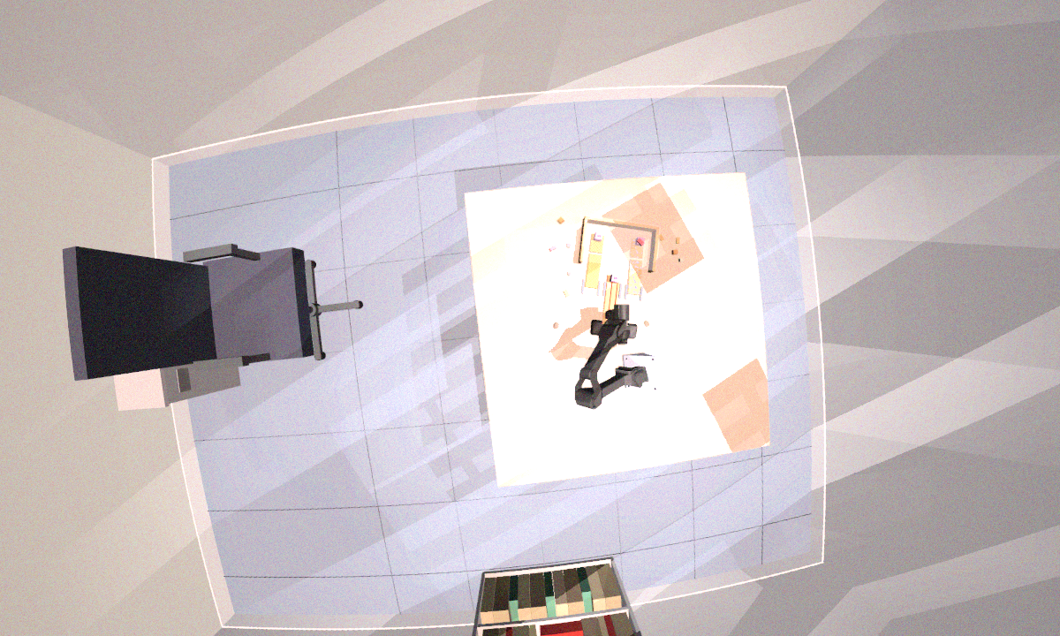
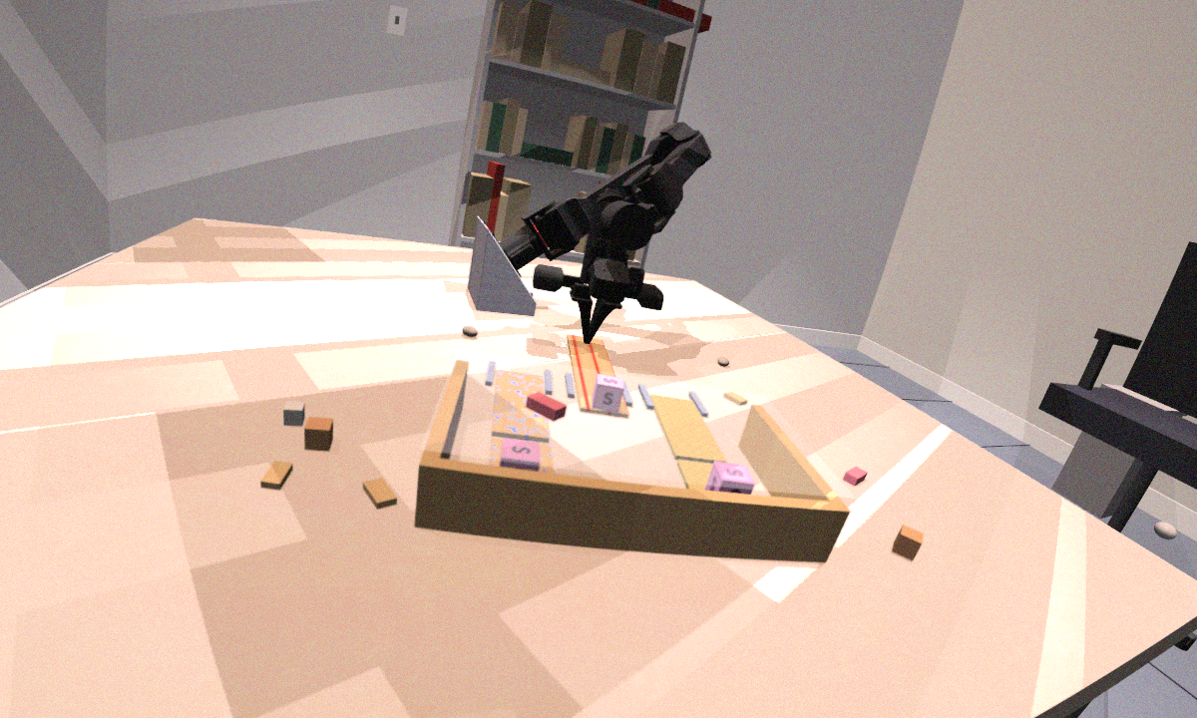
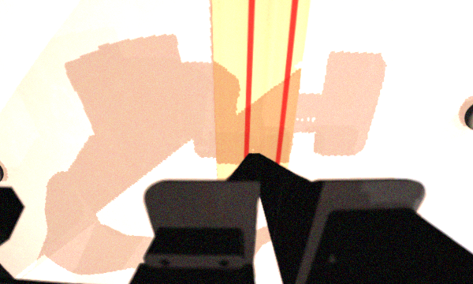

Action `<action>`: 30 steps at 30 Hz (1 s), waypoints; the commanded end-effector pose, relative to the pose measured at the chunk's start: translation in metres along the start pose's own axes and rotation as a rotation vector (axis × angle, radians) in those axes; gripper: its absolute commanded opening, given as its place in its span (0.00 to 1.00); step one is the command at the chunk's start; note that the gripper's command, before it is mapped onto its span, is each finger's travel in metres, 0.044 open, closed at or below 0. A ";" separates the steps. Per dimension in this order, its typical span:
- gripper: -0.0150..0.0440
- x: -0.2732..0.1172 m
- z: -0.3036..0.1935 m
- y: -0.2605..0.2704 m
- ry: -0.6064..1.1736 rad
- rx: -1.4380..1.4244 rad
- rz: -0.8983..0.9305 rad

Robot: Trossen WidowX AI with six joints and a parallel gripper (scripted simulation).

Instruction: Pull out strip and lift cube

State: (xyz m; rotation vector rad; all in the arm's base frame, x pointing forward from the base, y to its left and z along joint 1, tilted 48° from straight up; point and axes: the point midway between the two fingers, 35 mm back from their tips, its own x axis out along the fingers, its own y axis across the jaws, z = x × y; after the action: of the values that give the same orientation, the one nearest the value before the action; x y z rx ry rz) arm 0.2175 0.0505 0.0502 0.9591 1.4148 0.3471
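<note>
The arm (image 1: 601,353) (image 2: 635,209) is black, with chunky, angular segments.

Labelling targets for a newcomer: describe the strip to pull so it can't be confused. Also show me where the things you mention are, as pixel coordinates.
Find the three-sided wooden frame (image 1: 620,225) (image 2: 629,513) on the table. At its open side, between two other strips, the strip (image 1: 611,294) (image 2: 596,364) (image 3: 270,51) runs out toward the arm, a lilac S cube on its near end in the exterior view. Only it has two red lengthwise lines; both neighbours are split crosswise.
</note>
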 end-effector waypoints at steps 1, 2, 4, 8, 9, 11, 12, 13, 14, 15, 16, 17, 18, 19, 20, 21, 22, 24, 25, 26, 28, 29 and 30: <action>0.25 0.004 -0.008 -0.002 0.026 0.018 0.000; 0.25 0.004 -0.008 -0.002 0.026 0.018 0.000; 0.25 0.004 -0.008 -0.002 0.026 0.018 0.000; 0.25 -0.026 0.002 -0.001 0.015 0.011 -0.005; 0.25 -0.034 0.002 -0.001 0.020 0.015 -0.004; 0.25 -0.041 0.002 0.000 0.025 0.018 -0.002; 0.25 -0.041 0.002 0.000 0.025 0.018 -0.002; 0.25 -0.041 0.002 0.000 0.025 0.018 -0.002; 0.25 -0.041 0.002 0.000 0.025 0.018 -0.002; 0.30 -0.041 0.004 0.000 0.025 0.025 -0.002; 0.34 -0.040 0.009 0.000 0.025 0.047 -0.003; 0.39 -0.039 0.016 0.000 0.025 0.077 -0.003; 0.43 -0.039 0.021 0.000 0.024 0.102 -0.003; 0.48 -0.039 0.025 0.000 0.024 0.108 -0.003; 0.52 -0.039 0.027 0.001 0.024 0.110 -0.003; 0.57 -0.039 0.029 0.001 0.024 0.110 -0.003; 0.61 -0.040 0.032 0.001 0.024 0.110 -0.003; 0.70 -0.040 0.039 0.001 0.023 0.109 -0.003; 0.74 -0.040 0.042 0.001 0.023 0.109 -0.003; 0.79 -0.041 0.045 0.001 0.023 0.109 -0.003; 0.88 -0.041 0.051 0.001 0.023 0.109 -0.003; 0.92 -0.041 0.054 0.001 0.023 0.109 -0.003; 0.97 -0.042 0.057 0.001 0.023 0.109 -0.003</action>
State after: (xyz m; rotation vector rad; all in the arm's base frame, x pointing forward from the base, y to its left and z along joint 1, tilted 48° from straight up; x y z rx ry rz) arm 0.2518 0.0064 0.0722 1.0437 1.4698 0.2871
